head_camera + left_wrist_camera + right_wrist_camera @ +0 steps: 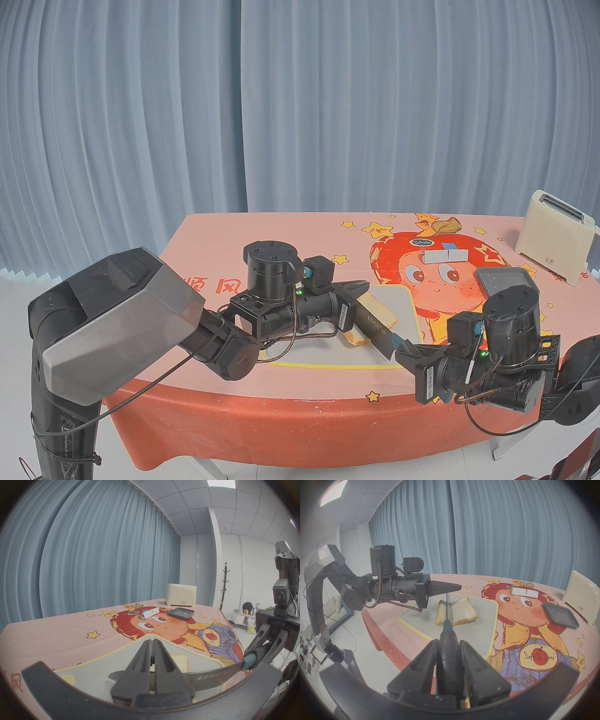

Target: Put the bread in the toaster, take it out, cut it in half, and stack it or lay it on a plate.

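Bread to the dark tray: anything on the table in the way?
Nothing lies on the tablecloth between the bread and the dark tray. At the bread itself, the knife, held by the right end effector, stands in the cut between the halves, and the shut left end effector hangs close above it.

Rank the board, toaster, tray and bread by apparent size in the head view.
1. Board, even partly hidden.
2. Toaster.
3. Tray and bread look alike; both are partly covered, so no ranking.
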